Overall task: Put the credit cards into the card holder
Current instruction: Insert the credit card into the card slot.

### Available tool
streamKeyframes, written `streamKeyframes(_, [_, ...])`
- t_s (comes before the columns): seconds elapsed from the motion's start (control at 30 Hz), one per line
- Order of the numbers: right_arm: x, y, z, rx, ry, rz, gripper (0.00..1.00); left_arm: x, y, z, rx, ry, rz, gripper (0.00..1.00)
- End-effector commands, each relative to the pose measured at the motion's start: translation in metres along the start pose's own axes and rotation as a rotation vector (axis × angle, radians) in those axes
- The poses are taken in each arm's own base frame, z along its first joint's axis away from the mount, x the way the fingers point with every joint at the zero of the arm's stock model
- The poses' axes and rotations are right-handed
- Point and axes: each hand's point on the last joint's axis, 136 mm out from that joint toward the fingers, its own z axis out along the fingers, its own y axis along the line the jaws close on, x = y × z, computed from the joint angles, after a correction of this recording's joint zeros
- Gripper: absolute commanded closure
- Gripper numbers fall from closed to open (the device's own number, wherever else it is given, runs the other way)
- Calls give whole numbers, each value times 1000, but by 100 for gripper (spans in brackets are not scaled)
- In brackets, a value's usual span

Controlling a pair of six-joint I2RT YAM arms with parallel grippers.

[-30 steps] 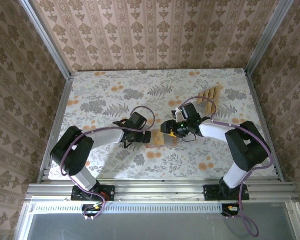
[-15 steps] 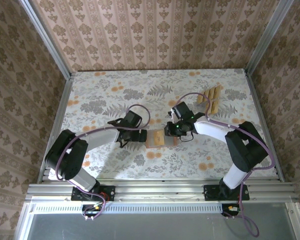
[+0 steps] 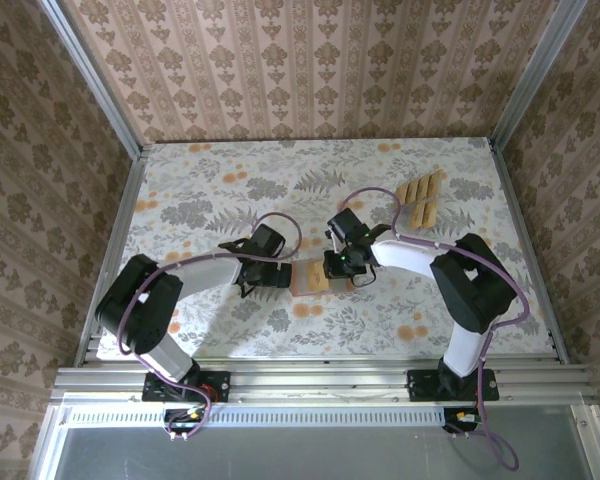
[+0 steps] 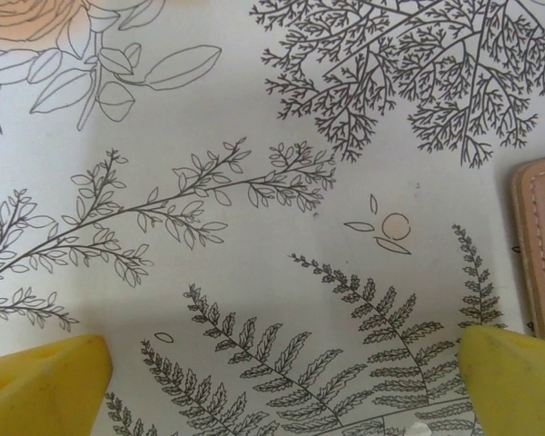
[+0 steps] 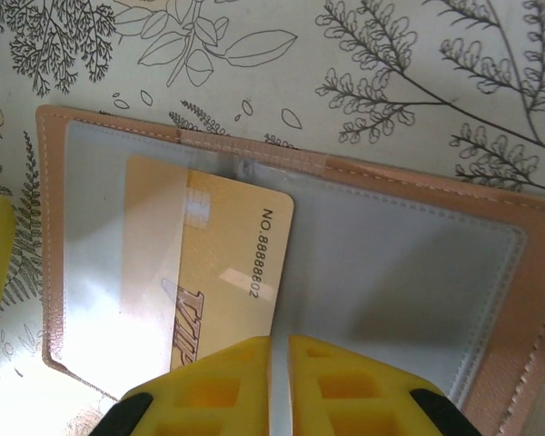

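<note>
table (image 3: 180,200): floral cloth; everything of the task lies on it.
card holder (image 5: 409,263): open flat at mid-table between the two grippers. Risk: nothing seems to pin it, so a push on the card may slide or swing it.
spare credit cards (image 3: 420,200): row at the far right, well apart from the holder.
credit card (image 5: 227,245): left part tucked under the holder's left clear pocket, the rest bare, a bit skewed. Risk: a corner catches the pocket seam and the card jams or bows.
right gripper (image 5: 280,363): fingers closed to a thin slit over the card's near end, not pinching it. Risk: the card slips or twists if the closed fingertips push it.
left gripper (image 4: 282,377): fingers spread wide with nothing between; the holder's edge is just beside the right fingertip.
hidden, large: from above, the right gripper covers much of the holder.
hidden, mid: spare card count is too small to tell.
hidden, small: the card's near end is under the fingers; left fingertip contact with the holder can't be told.
</note>
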Motion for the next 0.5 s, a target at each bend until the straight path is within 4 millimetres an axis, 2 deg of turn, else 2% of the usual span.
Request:
streamKeyframes(0.0, [-1,0,2,34,9,-19,85,9,0,8,-14,46,11,0])
streamKeyframes(0.47, [-2,19,11,-27,21,-8,86,10,-13,18,5,65,23,0])
